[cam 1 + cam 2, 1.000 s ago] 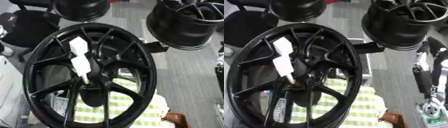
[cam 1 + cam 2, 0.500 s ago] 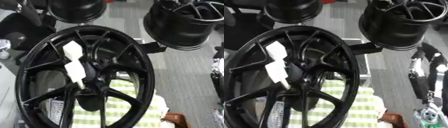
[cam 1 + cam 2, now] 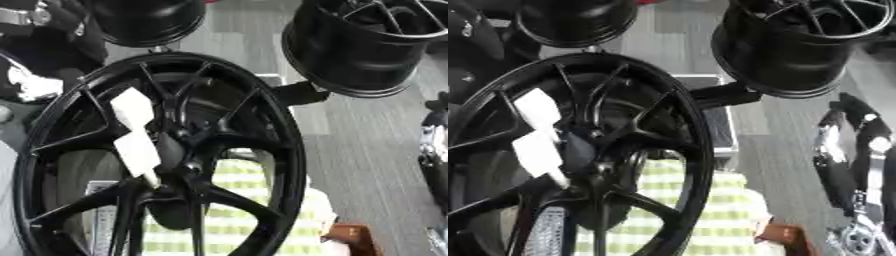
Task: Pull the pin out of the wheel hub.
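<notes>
One white pin [image 3: 136, 135] sits in the wheel hub [image 3: 175, 155], no robot hand near.

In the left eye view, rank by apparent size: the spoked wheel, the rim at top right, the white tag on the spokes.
1. Spoked wheel, though it is nearest the camera.
2. Top-right rim, cropped by the frame.
3. White tag.

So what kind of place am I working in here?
Probably a wheel workshop or storeroom. A big black spoked wheel stands close in front with a white tag on it, two more black wheels sit behind it, and the floor is grey and bare like a shop floor.
</notes>
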Tool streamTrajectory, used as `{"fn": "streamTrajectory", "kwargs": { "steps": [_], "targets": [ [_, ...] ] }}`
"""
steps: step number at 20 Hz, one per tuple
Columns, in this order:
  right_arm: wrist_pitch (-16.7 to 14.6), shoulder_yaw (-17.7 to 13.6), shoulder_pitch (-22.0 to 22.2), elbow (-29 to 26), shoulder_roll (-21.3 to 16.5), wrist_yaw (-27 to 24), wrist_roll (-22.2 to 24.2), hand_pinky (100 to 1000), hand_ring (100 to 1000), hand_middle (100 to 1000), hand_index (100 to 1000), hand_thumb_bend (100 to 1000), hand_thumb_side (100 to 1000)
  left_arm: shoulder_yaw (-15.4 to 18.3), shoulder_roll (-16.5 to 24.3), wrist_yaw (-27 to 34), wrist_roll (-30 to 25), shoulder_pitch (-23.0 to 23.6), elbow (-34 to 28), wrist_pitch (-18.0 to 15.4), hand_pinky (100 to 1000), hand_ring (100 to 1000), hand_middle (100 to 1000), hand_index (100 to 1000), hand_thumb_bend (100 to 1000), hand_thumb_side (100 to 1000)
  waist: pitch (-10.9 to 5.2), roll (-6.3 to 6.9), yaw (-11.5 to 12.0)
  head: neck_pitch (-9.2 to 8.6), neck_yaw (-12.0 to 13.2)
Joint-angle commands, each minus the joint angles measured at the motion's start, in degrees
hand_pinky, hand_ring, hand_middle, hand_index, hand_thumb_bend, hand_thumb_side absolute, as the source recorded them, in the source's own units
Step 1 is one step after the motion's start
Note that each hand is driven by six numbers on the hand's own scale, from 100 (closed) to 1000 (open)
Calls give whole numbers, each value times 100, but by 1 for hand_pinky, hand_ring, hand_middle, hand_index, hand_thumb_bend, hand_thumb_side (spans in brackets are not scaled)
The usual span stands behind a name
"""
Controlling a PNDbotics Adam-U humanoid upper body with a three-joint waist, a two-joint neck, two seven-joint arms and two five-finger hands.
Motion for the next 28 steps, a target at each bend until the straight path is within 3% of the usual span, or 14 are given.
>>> {"fn": "streamTrajectory", "kwargs": {
  "steps": [1, 12, 14, 15, 16, 17, 18, 23, 28],
  "targets": [
    [9, 16, -59, -102, -71, 55, 5, 916, 847, 684, 809, 100, 668, -124, -119, -262, -319, -217, 281, -488, 812, 786, 765, 841, 100, 626, -62, 18, -22, -105, 75],
    [19, 64, -97, -102, -41, 43, 45, 916, 847, 683, 809, 100, 671, -549, -646, -693, -319, -538, 1054, -1079, 839, 823, 816, 882, 100, 694, 1, 7, -83, -119, 176],
    [27, 71, -98, -102, -35, 41, 47, 916, 847, 682, 809, 100, 672, -581, -669, -722, -319, -550, 1097, -1190, 844, 829, 819, 880, 174, 651, 8, 13, -86, -105, 192],
    [32, 75, -99, -102, -31, 40, 48, 916, 847, 682, 809, 100, 673, -590, -675, -732, -319, -555, 1113, -1250, 846, 830, 814, 874, 217, 565, 12, 15, -87, -103, 197],
    [38, 79, -100, -102, -25, 36, 50, 916, 847, 682, 809, 100, 674, -593, -678, -743, -319, -559, 1128, -1305, 846, 830, 813, 875, 213, 548, 15, 16, -87, -99, 197],
    [44, 84, -100, -102, -20, 31, 52, 916, 847, 682, 809, 100, 674, -592, -678, -749, -319, -560, 1145, -1347, 850, 835, 819, 885, 188, 443, 17, 16, -87, -96, 197],
    [49, 87, -100, -102, -15, 27, 53, 916, 846, 681, 809, 100, 674, -585, -676, -738, -319, -562, 1158, -1374, 853, 837, 820, 891, 184, 408, 19, 16, -87, -91, 200],
    [61, 107, -97, -102, -14, 14, 61, 916, 844, 678, 808, 100, 675, -542, -687, -549, -319, -604, 1176, -1396, 864, 850, 825, 906, 141, 459, 17, 11, -82, -85, 195],
    [67, 118, -88, -102, -17, 11, 64, 916, 842, 676, 808, 100, 676, -541, -663, -383, -319, -622, 1115, -1361, 871, 857, 831, 905, 160, 672, 16, 12, -84, -98, 192]
  ]
}}
